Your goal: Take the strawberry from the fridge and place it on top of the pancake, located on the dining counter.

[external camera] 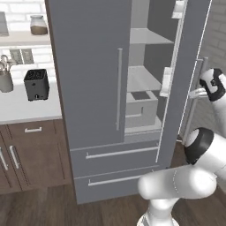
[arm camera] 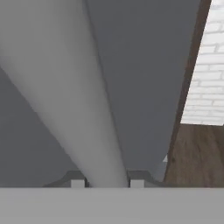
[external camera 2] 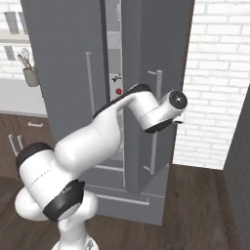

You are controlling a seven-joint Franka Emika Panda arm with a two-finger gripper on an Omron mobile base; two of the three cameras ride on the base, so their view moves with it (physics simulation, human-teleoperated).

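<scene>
Place: a home kitchen.
Appliance: tall grey fridge point(external camera: 95, 88), right door swung open on white shelves.
Left side: white counter point(external camera: 22, 108) over brown wooden cabinets point(external camera: 31, 152), black toaster point(external camera: 36, 84), utensil holder point(external camera: 5, 77).
Walls: white brick.
Floor: dark wood planks.

The fridge point(external camera: 97, 88) right door point(external camera: 185, 75) is swung partway out, leaving a gap onto the shelves. A grey bin point(external camera: 141, 108) takes up the lower shelf's front edge; the shelf above holds a red strawberry and a dark item. Brick wall point(external camera 2: 219, 73) sits close behind the open door.
</scene>
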